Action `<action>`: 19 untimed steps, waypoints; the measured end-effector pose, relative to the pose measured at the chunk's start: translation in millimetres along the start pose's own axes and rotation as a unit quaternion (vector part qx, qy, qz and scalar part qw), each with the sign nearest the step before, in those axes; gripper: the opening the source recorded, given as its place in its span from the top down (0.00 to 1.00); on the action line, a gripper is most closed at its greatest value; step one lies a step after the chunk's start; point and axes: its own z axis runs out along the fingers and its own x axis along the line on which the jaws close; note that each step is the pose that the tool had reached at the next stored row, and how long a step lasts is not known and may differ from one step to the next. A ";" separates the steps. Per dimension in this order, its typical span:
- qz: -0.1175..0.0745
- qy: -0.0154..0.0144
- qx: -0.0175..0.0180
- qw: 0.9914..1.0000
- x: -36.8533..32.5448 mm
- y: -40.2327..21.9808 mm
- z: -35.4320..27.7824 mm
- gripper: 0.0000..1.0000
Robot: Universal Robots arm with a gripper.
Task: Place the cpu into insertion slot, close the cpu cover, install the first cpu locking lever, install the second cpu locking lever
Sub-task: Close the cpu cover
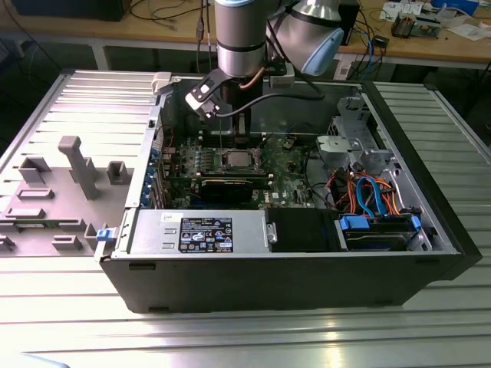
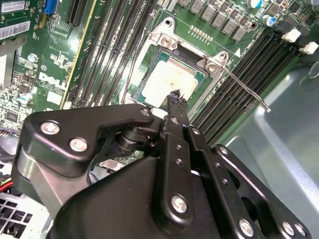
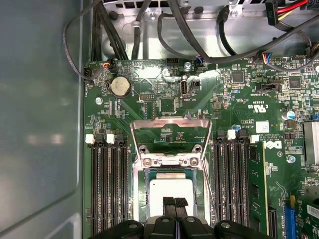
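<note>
One cpu (image 3: 171, 186) lies in the insertion slot (image 3: 144, 199); cpu cover (image 3: 169, 124) open; pincer (image 3: 175, 201) clenched, empty, above.

light: even, overhead | glare: cpu (image 2: 167, 82) top, table (image 1: 330, 337) ribs | case (image 1: 307, 284) interior: dimmer

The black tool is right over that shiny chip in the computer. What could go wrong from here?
1. The tool, tips together, sits right at the cpu lying in the insertion slot; a hard or skewed push might tilt the chip and harm the slot beneath.
2. The cpu cover stands open and a thin locking lever juts out loose beside the memory slots; either could catch the tool.
</note>
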 end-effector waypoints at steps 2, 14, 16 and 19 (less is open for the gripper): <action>0.000 0.000 0.000 1.000 0.0 0.2 -3.1 0.89; 0.000 0.000 0.001 1.000 0.1 1.2 -9.8 0.89; 0.000 0.000 0.007 1.000 0.2 3.9 -9.6 0.89; 0.000 0.000 0.013 1.000 0.2 6.4 -9.4 0.89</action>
